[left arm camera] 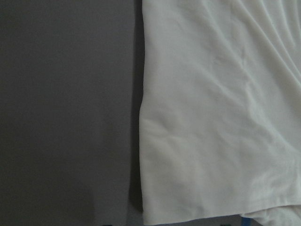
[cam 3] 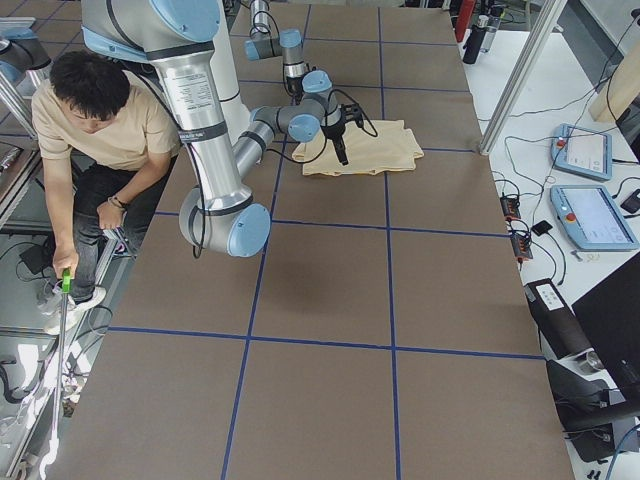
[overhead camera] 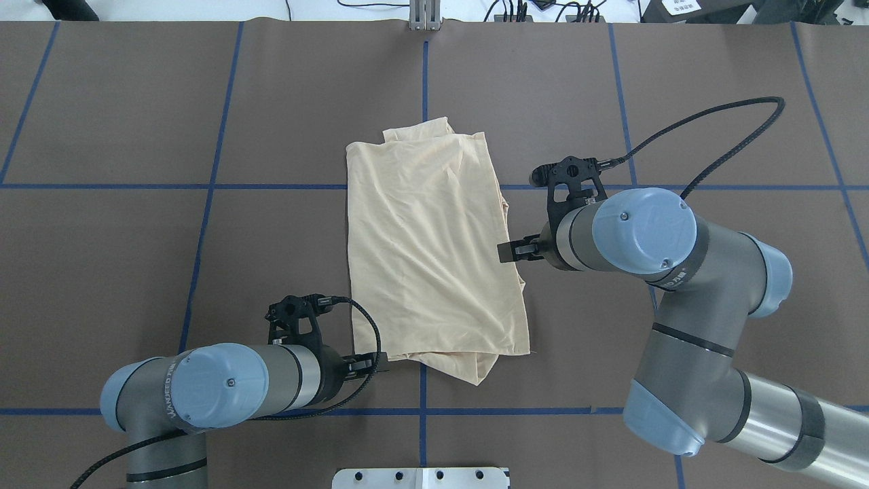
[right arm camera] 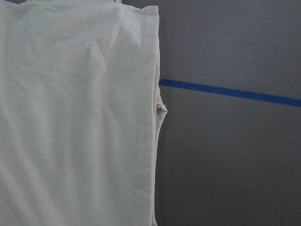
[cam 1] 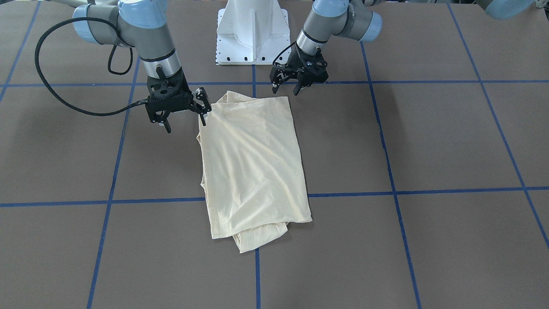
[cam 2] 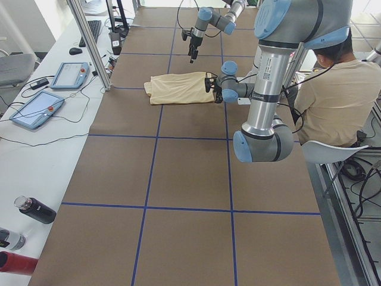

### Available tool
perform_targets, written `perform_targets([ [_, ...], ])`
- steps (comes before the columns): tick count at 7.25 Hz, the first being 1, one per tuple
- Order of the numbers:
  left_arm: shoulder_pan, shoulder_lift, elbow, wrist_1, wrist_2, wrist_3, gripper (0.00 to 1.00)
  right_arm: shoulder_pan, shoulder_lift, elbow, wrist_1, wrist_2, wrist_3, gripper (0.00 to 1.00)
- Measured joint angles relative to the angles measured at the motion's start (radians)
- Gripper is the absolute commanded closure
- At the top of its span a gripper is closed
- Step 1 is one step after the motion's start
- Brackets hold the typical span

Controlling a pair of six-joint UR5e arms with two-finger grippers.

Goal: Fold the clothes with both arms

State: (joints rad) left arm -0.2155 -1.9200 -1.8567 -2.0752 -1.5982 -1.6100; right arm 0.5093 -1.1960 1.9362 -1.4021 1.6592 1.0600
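The pale yellow T-shirt [cam 1: 253, 167] lies folded into a long rectangle at the table's middle, with its print and neck label hidden. It also shows in the overhead view [overhead camera: 434, 251]. My left gripper [cam 1: 285, 91] is open and empty, just above the table off the shirt's near corner [left arm camera: 216, 117]. It shows in the overhead view too [overhead camera: 375, 365]. My right gripper [cam 1: 185, 125] is open and empty beside the shirt's long edge [right arm camera: 75, 117], one fingertip [cam 1: 204, 121] close to the hem. It shows in the overhead view as well [overhead camera: 508, 251].
The white pedestal base [cam 1: 252, 32] stands at the robot's side of the table. Blue tape lines [cam 1: 394, 191] grid the brown table top. A seated person [cam 2: 333, 95] is beside the robot. Tablets [cam 2: 36, 107] and bottles [cam 2: 36, 210] lie on a side bench.
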Motion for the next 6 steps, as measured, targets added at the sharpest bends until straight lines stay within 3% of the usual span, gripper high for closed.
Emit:
perform_targets([
  [6, -0.017, -0.023, 0.020, -0.006, 0.020, -0.064, 0.30, -0.001, -0.001, 0.000, -0.001, -0.001, 0.000, 0.00],
])
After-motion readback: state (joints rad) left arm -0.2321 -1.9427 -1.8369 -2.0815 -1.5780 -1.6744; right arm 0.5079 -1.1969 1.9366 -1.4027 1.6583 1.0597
